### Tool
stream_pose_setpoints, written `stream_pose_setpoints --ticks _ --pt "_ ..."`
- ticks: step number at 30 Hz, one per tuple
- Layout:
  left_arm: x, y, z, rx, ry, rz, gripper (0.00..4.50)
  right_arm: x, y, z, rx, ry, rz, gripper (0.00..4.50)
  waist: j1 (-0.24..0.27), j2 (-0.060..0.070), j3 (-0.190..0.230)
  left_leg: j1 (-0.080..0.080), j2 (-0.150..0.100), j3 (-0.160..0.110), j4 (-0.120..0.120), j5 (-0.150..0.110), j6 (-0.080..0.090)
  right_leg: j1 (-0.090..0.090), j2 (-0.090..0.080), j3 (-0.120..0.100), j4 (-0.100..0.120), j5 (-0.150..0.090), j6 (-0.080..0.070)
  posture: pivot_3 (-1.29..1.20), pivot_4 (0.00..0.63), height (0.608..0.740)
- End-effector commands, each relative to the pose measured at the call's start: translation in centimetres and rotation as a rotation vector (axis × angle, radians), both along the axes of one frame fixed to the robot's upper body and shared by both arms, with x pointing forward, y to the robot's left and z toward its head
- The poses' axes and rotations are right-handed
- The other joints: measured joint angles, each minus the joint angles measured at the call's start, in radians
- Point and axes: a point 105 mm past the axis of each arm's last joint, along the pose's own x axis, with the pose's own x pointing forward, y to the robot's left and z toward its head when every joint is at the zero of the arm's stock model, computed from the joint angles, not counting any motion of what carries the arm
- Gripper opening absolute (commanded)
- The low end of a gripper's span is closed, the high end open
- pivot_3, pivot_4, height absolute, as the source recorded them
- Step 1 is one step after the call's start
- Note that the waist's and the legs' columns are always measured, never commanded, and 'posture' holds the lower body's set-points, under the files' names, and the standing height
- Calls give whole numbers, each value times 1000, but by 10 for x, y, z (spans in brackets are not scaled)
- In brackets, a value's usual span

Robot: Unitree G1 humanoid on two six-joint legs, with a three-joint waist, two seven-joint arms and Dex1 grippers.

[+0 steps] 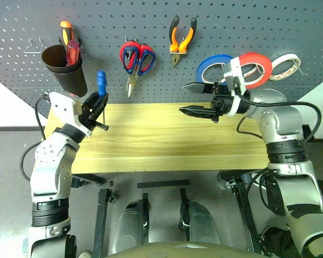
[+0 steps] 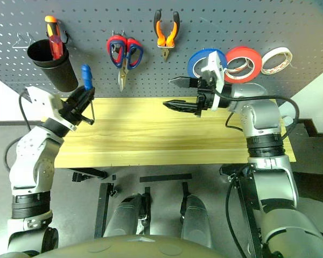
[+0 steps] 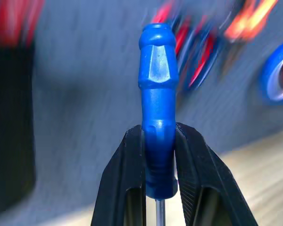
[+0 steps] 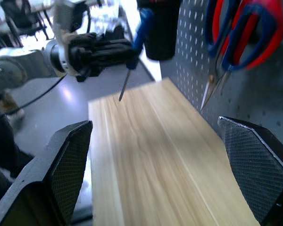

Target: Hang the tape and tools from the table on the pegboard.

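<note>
The left claw [image 1: 98,109] is clamped on the lower handle of the blue screwdriver [image 1: 102,85], so the handle stands up and the thin steel shaft hangs below, ready for the black cup [image 1: 65,70] on the pegboard [image 1: 215,27] close by. The handle is glossy, ribbed, with flat facets. The right claw [image 1: 196,99] is wide apart, empty, above the bare bench [image 1: 161,140], probably waiting near the blue tape [image 1: 211,67].

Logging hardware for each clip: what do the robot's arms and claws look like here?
Both arms are silver-grey metal segments joined by black ribbed bands, with black cables looping along each. The left claw and right claw each have two black tapered fingers with cross-hatched pads, mounted on white wrist brackets.
</note>
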Motion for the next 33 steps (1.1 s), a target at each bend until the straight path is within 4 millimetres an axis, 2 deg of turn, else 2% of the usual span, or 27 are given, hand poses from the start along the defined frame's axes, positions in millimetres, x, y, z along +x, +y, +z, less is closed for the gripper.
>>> stream_pose_setpoints --ticks 1,4,8,21,28,33 --pt "-10 2 50 -41 -171 -31 510 -12 -1 26 60 -68 32 4500 1 -1 -6 0 0 0 0 0 0 0 0 0 0 0 0 70 151 738" --pt "-7 6 85 -77 -263 -27 510 -15 0 43 100 -100 42 4500 7 -7 -16 -1 0 -1 1 0 0 0 1 -1 0 0 0 73 131 738" --pt "-3 10 106 -88 -316 -34 510 -10 -2 61 147 -129 23 4500 7 -5 -36 -1 -1 1 0 0 0 -1 0 0 0 0 0 74 116 738" --pt "17 33 133 -87 -430 35 510 -3 -2 76 162 -164 1 4500 -1 -7 -77 -1 0 1 0 0 0 0 2 -1 0 0 0 69 78 738" --pt "22 54 147 -99 -467 109 510 -3 -5 81 167 -169 -11 4500 -3 -7 -87 -1 0 1 0 0 0 0 2 -1 0 0 0 61 75 738" --pt "29 62 148 -51 -476 158 510 -2 -4 80 162 -170 -15 4500 -3 -7 -87 -1 0 1 0 0 0 0 2 -1 0 0 0 59 79 738"
